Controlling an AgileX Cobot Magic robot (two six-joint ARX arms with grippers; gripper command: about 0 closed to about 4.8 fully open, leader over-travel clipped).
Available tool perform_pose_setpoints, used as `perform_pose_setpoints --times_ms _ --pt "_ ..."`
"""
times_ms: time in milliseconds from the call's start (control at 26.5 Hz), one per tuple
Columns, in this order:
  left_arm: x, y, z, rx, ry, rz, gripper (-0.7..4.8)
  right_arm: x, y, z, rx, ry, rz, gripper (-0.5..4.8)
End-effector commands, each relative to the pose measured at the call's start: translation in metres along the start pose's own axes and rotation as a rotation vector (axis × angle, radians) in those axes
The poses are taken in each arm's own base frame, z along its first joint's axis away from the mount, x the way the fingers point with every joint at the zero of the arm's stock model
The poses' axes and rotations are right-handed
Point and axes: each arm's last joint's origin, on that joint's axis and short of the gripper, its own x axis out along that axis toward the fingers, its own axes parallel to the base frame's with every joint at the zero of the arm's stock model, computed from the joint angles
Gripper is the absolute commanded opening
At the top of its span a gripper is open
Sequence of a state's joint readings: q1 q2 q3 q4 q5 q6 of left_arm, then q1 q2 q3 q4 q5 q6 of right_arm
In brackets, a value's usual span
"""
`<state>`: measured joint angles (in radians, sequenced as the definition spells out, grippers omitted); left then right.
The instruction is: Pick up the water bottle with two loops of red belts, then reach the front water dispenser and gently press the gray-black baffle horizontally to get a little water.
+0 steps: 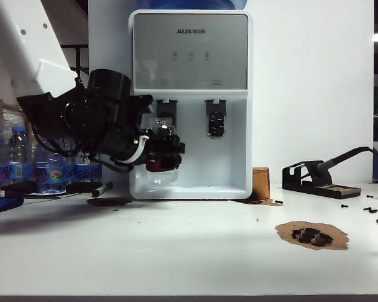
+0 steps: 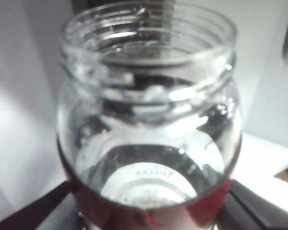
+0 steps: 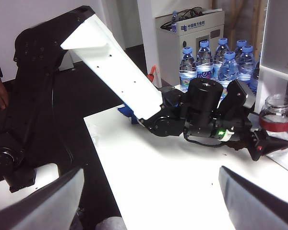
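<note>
A white table [image 1: 176, 251] runs across the room with a pale wall behind it and the water dispenser [image 1: 190, 104] standing at the back. Far left, blue-capped plastic bottles [image 1: 25, 157] are lined up. Next comes the left arm, reaching in low and nearly level from the left side; its left gripper [image 1: 162, 154] is clamped around the lower red band of the water bottle [image 1: 160, 148], which stands upright, mouth up, inside the dispenser's bay. The gray-black baffle [image 1: 166, 113] sits just above and behind the bottle's rim, so I'd judge a short level push straight into the dispenser is what's wanted. The second paddle [image 1: 215, 118] hangs further right. The right gripper [image 3: 149, 201] hovers wide open and empty, well back from the dispenser.
</note>
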<state>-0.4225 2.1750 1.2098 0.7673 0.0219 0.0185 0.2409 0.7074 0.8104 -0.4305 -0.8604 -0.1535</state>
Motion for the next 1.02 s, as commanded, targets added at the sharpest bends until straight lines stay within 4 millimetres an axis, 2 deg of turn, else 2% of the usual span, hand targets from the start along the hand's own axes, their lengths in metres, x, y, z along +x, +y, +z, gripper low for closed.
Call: perform_pose_setpoints --times_ms 38,340,490,1019 --pt "0.002 0.0 0.019 0.001 -0.106 0.005 -0.05 -0.001 0.001 0.003 -0.014 -0.012 0.005 4.75" --pt "0.009 -0.001 0.031 0.002 -0.134 0.002 -0.05 -0.006 0.008 0.005 -0.033 -0.036 0.045 4.75" --pt "0.01 -0.001 0.028 0.002 -0.118 0.001 -0.05 -0.012 0.015 0.007 -0.06 -0.058 0.042 4.75" --pt "0.01 -0.001 0.028 0.002 -0.118 0.002 -0.05 -0.012 0.014 0.006 -0.056 -0.052 0.026 4.75"
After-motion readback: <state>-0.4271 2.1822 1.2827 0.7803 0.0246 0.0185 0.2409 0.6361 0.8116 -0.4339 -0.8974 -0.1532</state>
